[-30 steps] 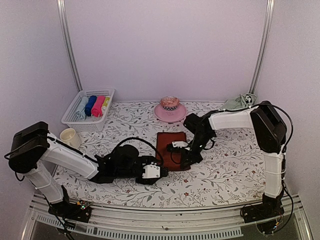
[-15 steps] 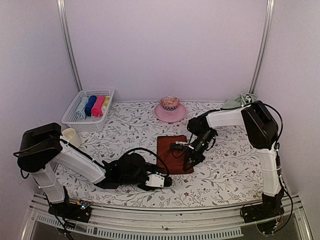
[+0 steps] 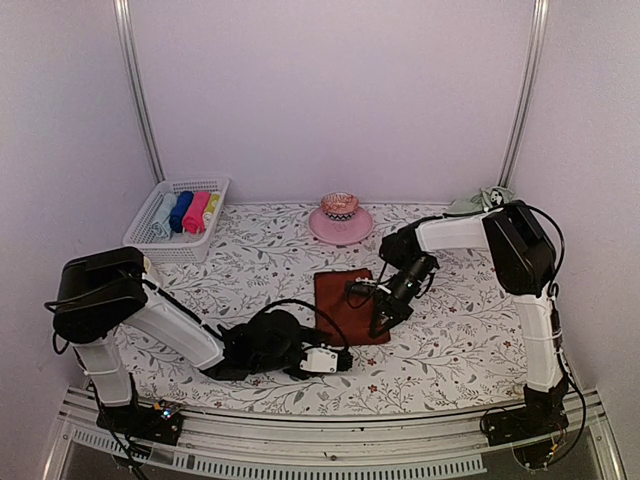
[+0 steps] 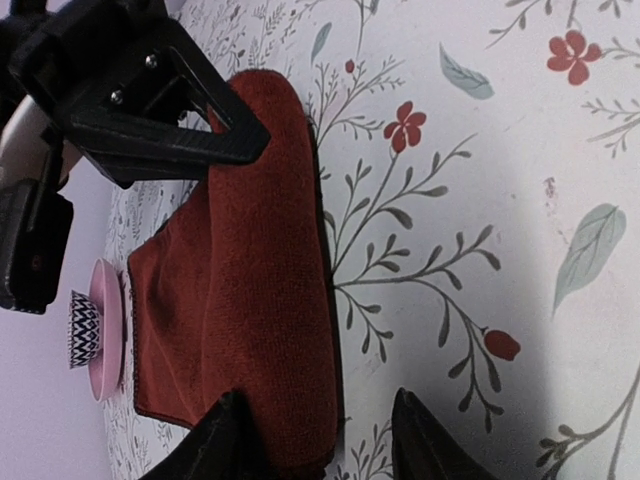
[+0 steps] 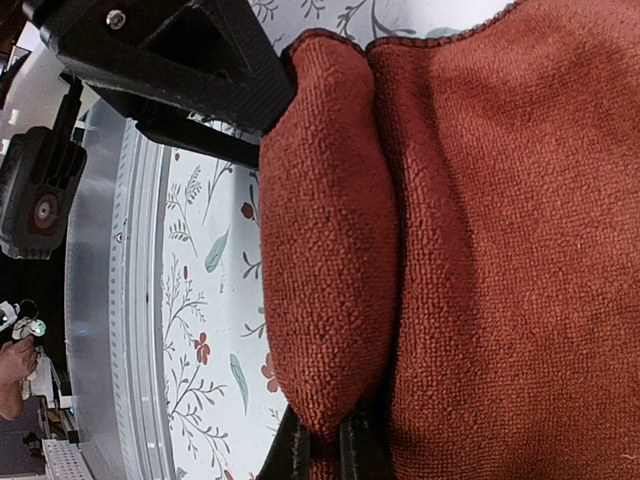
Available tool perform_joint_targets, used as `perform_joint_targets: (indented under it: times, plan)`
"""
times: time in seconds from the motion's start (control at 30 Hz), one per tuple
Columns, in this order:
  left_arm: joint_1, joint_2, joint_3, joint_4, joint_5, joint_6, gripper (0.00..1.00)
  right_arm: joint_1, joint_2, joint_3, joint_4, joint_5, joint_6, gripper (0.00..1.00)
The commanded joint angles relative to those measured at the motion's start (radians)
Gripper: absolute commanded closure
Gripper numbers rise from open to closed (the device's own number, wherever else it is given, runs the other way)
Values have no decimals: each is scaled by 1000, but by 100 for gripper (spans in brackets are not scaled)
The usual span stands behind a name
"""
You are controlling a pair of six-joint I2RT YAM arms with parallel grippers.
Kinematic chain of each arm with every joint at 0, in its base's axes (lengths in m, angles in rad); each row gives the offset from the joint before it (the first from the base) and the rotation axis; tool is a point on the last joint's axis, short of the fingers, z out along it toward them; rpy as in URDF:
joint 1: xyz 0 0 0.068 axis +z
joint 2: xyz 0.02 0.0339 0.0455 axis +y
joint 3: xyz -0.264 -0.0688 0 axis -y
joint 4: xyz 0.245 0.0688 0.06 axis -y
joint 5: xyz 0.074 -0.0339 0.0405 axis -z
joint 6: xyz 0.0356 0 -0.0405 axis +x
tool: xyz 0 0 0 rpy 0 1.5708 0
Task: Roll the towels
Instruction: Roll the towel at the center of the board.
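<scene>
The dark red-brown towel (image 3: 345, 303) lies on the floral cover at the middle, with its near edge rolled into a thick fold (image 4: 270, 270). My right gripper (image 3: 378, 322) is shut on the right end of that fold (image 5: 330, 300), and its fingertips (image 5: 300, 452) pinch the cloth. My left gripper (image 3: 340, 358) is open at the fold's left end (image 4: 320, 440); one finger rests over the cloth and the other over the cover. The sage green towel (image 3: 478, 202) lies crumpled at the back right corner.
A white basket (image 3: 178, 240) with several rolled towels stands at the back left. A pink stand with a patterned bowl (image 3: 340, 220) is behind the red-brown towel and also shows in the left wrist view (image 4: 95, 335). The table's metal front rail (image 5: 110, 300) is close.
My left gripper has slid right along the towel's near edge to the fold. My right gripper has moved a little right and nearer with the cloth, and the near edge is rolled over.
</scene>
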Motion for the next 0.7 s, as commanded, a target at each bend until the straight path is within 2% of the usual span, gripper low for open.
perform_joint_targets:
  times: [0.0, 0.13, 0.27, 0.43, 0.53, 0.67]
  plan:
    - [-21, 49, 37, 36, -51, 10, 51, -2, 28, 30, -18, -21, 2, 97]
    - [-22, 64, 46, 32, -80, 6, 53, -2, 35, 36, -23, -21, 0, 97]
    - [-21, 82, 54, 31, -105, 3, 61, -2, 41, 44, -28, -20, 0, 97]
    - [-19, 98, 84, -26, -101, -16, 81, -2, 39, 45, -25, -9, 3, 96]
    - [-16, 89, 97, -70, -72, -36, 89, -1, 23, 42, -12, 5, 5, 92]
    - [2, 63, 109, -141, 12, -78, 95, -4, -39, 23, 16, 23, -3, 82]
